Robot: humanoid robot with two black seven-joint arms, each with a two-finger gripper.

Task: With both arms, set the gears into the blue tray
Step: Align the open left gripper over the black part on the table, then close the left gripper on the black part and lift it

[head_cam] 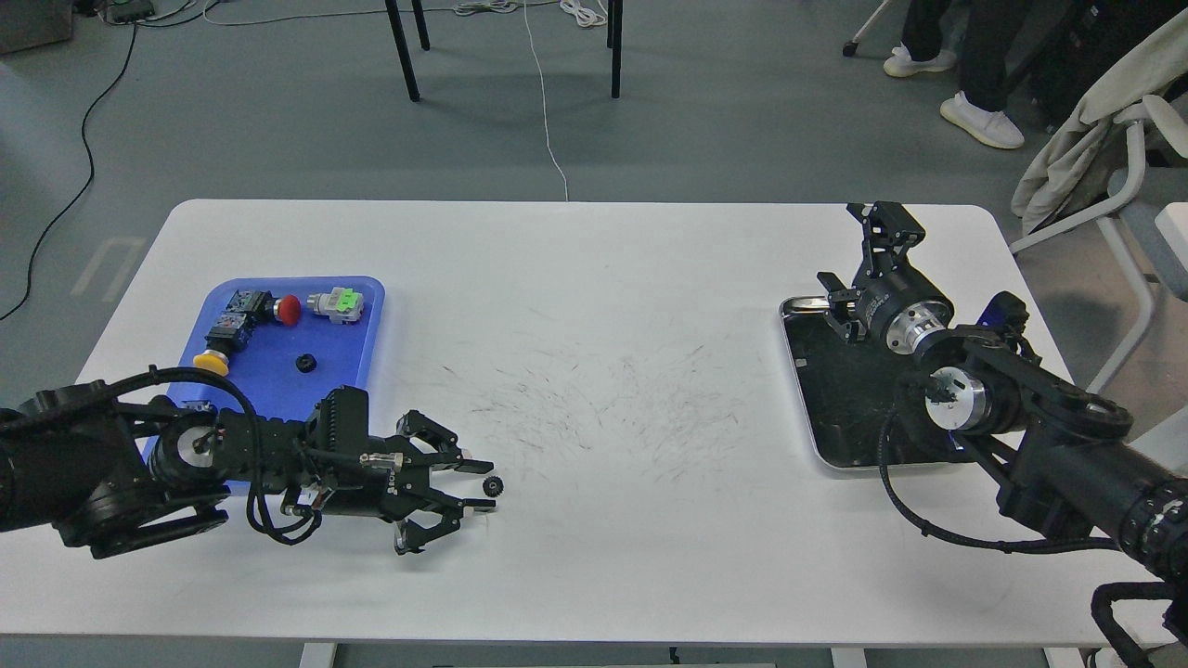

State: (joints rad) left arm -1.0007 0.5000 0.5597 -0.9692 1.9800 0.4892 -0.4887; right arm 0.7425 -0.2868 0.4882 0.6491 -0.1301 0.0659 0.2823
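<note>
No readable writing. The left black two-finger gripper (484,484) brackets, jaws apart, a tiny black toothed gear (492,484) right of the bright blue plastic tray (357,348); right gripper (858,264) spread empty.

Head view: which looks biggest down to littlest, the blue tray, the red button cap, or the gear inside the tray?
1. blue tray
2. red button cap
3. gear inside the tray, clearly smaller than the cap

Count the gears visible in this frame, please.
2. One gear lies inside the blue tray; the other gear sits on the white table, between the open left hand's fingers. Others may be hidden.
</note>
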